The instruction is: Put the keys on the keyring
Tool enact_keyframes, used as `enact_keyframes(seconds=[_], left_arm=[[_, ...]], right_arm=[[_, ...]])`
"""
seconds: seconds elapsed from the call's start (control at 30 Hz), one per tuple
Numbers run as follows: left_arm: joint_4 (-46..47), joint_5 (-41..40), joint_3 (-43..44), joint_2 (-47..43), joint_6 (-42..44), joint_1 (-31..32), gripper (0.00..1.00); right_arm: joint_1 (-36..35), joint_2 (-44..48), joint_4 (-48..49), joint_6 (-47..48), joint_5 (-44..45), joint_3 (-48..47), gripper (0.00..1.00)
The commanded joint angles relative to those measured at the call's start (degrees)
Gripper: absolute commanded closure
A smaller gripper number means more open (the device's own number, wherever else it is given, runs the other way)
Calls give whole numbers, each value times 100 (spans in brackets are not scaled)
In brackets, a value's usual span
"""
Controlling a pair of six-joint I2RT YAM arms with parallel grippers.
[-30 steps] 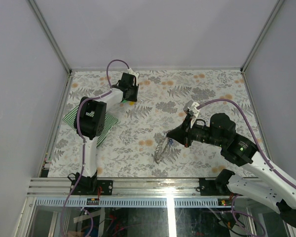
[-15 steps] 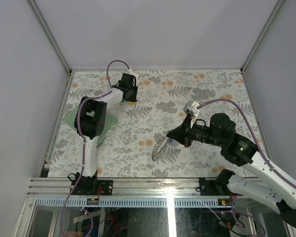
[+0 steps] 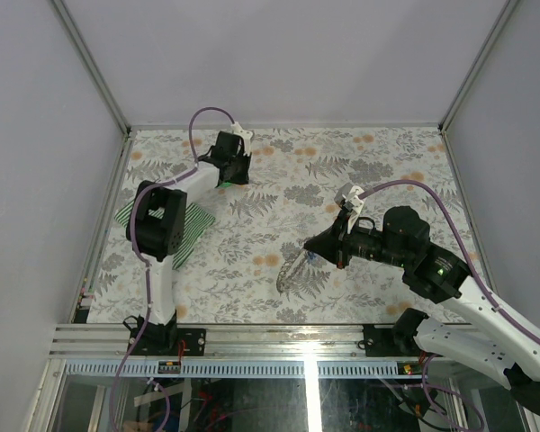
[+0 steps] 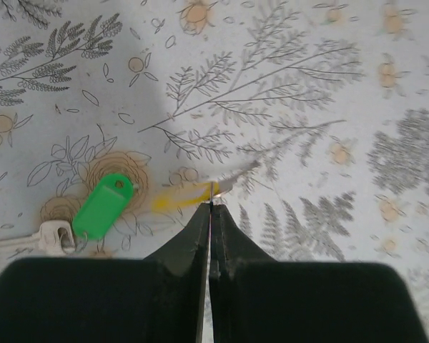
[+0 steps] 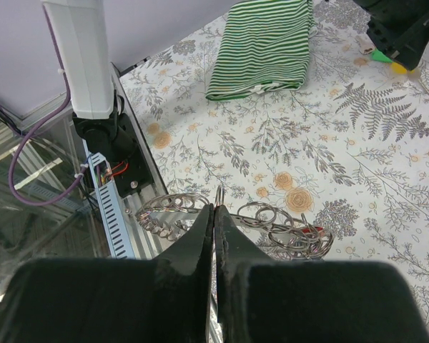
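Note:
My left gripper (image 4: 211,205) is shut on the yellow key (image 4: 180,197), pinching it where the yellow head meets the silver blade, toward the back of the table (image 3: 233,181), left of its middle. A green key (image 4: 104,206) lies just left of it beside a white-headed one (image 4: 44,236). My right gripper (image 5: 216,206) is shut on one ring of the keyring (image 5: 173,207), a grey chain of linked rings held high above the table near its middle (image 3: 293,273). Something red (image 5: 315,229) shows among the rings. The right wrist view has the left gripper (image 5: 404,39) far off, with the green and yellow key heads under it.
A folded green-and-white striped cloth (image 3: 194,231) lies at the left, beneath the left arm (image 3: 158,220). The floral cloth covers the table (image 3: 369,171). Grey walls enclose three sides. A metal rail (image 3: 279,337) runs along the near edge.
The left gripper has closed onto the yellow key, and the left arm's elbow has swung a little to the left. The right gripper keeps its grip; the hanging chain shifted slightly.

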State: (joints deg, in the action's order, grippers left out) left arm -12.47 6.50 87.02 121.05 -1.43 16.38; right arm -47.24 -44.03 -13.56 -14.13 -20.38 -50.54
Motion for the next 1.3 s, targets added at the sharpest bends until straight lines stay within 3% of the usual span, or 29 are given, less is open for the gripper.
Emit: enact_keyframes(seconds=[0.0, 0.23, 0.53, 0.87, 1.07, 1.27], left_arm=[[616, 560, -371, -872, 101, -39, 100], [1199, 1608, -1224, -1998, 210, -17, 100], [1548, 3974, -1871, -3387, 350, 113, 100], [813, 4687, -2076, -4883, 480, 879, 100], [789, 4892, -2243, -5863, 9, 1112, 100], [816, 4996, -2258, -6240, -552, 1377, 100]], right_arm=[[-28, 131, 319, 101, 130, -291, 100], [-30, 241, 301, 343, 367, -324, 100], [-28, 677, 977, 1433, 284, -140, 100], [-26, 1265, 2219, 2928, -367, 581, 100], [-26, 1440, 2411, 3707, -605, 741, 100], [-31, 1419, 2708, 4171, -873, 928, 100]])
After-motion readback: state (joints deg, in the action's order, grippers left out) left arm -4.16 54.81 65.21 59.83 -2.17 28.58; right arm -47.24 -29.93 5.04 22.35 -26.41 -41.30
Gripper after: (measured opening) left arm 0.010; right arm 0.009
